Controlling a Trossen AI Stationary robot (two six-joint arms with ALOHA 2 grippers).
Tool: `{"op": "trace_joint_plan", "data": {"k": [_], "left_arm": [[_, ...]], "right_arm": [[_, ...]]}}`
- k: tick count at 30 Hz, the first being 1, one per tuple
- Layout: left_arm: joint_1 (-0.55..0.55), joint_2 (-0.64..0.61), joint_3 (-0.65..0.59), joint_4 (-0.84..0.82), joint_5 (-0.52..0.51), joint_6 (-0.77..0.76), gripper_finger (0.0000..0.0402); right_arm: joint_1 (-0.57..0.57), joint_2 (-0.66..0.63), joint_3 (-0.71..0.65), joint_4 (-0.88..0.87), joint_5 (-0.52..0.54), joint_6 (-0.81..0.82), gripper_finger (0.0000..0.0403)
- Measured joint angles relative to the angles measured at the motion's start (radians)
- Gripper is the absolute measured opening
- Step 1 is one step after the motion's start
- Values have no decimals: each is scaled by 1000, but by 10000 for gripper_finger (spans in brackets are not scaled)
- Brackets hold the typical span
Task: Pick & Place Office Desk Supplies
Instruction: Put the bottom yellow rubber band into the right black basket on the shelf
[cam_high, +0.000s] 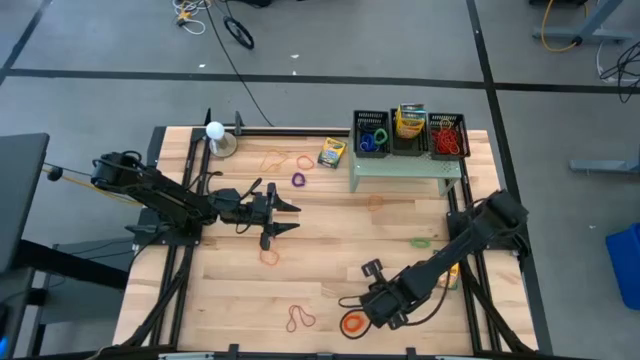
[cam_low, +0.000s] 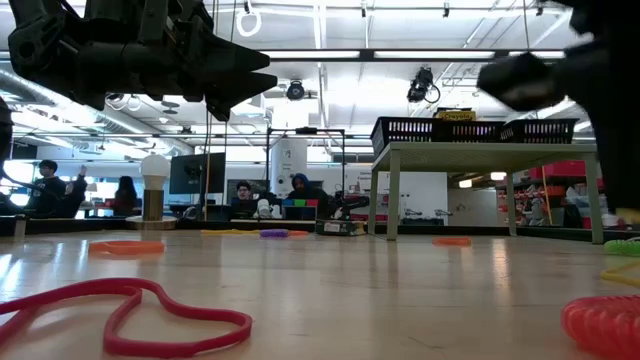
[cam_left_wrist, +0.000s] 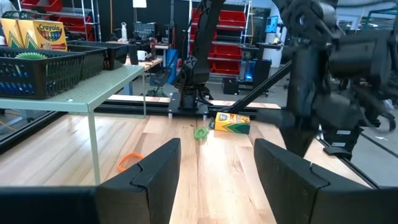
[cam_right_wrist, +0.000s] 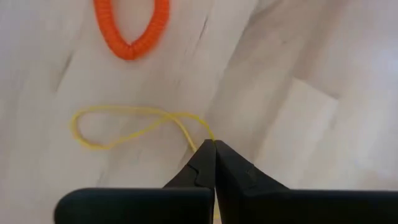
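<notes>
A thin yellow rubber band (cam_right_wrist: 124, 127) lies near the table's front edge, with my right gripper (cam_right_wrist: 214, 144) shut on one end of it; in the high view that gripper (cam_high: 368, 303) points steeply down. An orange coiled ring (cam_right_wrist: 130, 28) lies just in front of the band. My left gripper (cam_high: 288, 218) hovers level at the table's left middle, open, with nothing between its fingers (cam_left_wrist: 158, 171). A crayon box (cam_high: 331, 152), a purple ring (cam_high: 298, 180), a green ring (cam_high: 421, 241) and a red band (cam_high: 300, 318) lie loose on the wood. My right gripper pinches the yellow band's near end (cam_right_wrist: 208, 135) between its two fingertips, coming steeply from above. Only the very end of the loop sits in the tips. The rest of the loop trails away slack over the wood; it is not clear of the table.
A pale green stand (cam_high: 405, 168) at the far right carries black baskets (cam_high: 372, 132) with rings, bands and crayon boxes (cam_high: 410, 120). A white ball on a base (cam_high: 215, 132) stands far left. Another crayon box (cam_high: 452, 275) lies beside my right arm. People sit beyond the table.
</notes>
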Motion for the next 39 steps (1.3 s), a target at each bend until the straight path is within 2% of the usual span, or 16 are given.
{"op": "trace_joint_plan", "data": {"k": [8,14,20,30,39], "left_arm": [[0,0,0,1,0,0,213],[0,1,0,1,0,0,213],[0,1,0,1,0,0,213],[0,1,0,1,0,0,213],[0,1,0,1,0,0,213]], "right_arm": [[2,-209,1,-142,157,73,1],[1,-391,1,-281,363,143,1],[-38,-563,1,-368,613,171,1],[-267,-800,3,-385,950,137,0],[-557,-911,3,-380,1130,133,0]]}}
